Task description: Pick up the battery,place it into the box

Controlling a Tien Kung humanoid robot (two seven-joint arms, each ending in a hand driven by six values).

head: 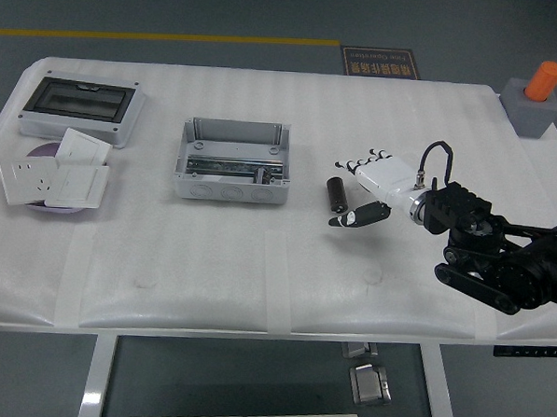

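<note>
The battery [335,192], a short black cylinder, lies on the white table [211,252] to the right of the box. The box [192,187] is an open grey enclosure with a metal rail and a small dark part inside. My right hand [353,191], white with black fingertips, reaches in from the right at table height. Its fingers [360,162] are spread behind the battery and its thumb [353,217] sits in front. The battery lies just left of the palm, and nothing is closed around it. My left arm is out of view.
A grey breaker box with a clear lid [78,107] sits at the back left. White socket panels [56,178] lie on a purple disc at the left. An orange cylinder on a grey block [537,96] stands at the far right corner.
</note>
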